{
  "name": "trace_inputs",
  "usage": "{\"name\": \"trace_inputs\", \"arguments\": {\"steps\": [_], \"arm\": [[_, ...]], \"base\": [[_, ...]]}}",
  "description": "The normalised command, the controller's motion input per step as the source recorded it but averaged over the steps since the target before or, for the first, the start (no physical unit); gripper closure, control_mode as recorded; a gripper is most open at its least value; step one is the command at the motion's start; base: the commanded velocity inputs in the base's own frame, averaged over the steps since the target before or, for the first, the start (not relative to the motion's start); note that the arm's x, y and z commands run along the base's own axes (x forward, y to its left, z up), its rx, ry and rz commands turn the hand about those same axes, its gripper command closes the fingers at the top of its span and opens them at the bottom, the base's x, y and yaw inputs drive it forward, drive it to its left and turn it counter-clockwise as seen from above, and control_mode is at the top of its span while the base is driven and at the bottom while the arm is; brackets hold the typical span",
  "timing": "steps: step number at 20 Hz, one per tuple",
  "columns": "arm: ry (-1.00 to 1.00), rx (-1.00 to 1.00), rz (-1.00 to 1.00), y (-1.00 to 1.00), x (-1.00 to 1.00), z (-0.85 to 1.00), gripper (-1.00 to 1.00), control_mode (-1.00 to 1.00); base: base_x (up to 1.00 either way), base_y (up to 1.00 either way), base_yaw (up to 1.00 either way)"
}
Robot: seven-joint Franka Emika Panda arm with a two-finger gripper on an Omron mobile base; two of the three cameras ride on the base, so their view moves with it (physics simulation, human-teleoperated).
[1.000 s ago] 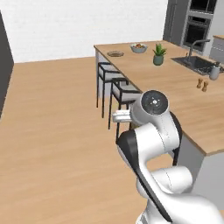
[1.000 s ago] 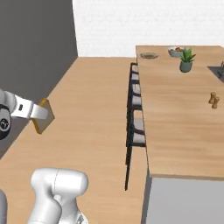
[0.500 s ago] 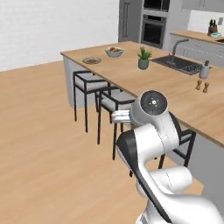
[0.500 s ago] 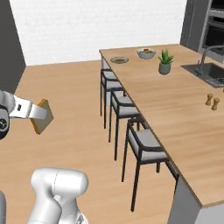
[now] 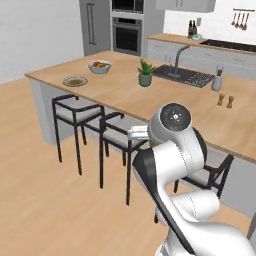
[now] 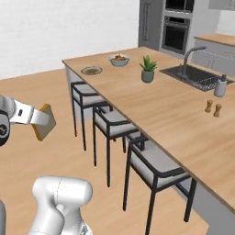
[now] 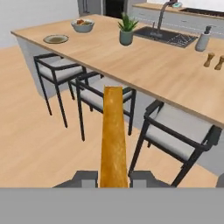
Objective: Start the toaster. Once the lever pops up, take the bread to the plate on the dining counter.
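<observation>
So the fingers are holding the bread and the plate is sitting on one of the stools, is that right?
Not quite. The fingers do hold the bread, but the plate sits on the dining counter near its far end, not on a stool. The hand view shows this.

The long light-wood dining counter (image 5: 165,102) with pale grey sides carries a small round greyish plate (image 5: 75,81) near its far end. Just beyond that sits a pale bowl of colourful fruit (image 5: 100,66). A green plant in a grey pot (image 5: 145,74) stands beside the dark inset sink (image 5: 183,75). Two small brown shakers (image 5: 225,100) stand together nearer the robot.
</observation>
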Motion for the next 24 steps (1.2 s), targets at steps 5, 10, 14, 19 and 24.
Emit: {"name": "trace_inputs", "arguments": {"steps": [5,10,14,19,24], "arm": [[0.0,0.0,0.0,0.0,0.0,0.0,1.0,1.0],[0.0,0.0,0.0,0.0,0.0,0.0,1.0,1.0],[0.0,0.0,0.0,0.0,0.0,0.0,1.0,1.0],[0.0,0.0,0.0,0.0,0.0,0.0,1.0,1.0],[0.0,0.0,0.0,0.0,0.0,0.0,1.0,1.0]], "base": [[0.94,1.0,-0.45],[0.71,1.0,-0.34],[0.17,1.0,-0.17],[0.28,1.0,-0.21],[0.81,1.0,-0.34]]}}
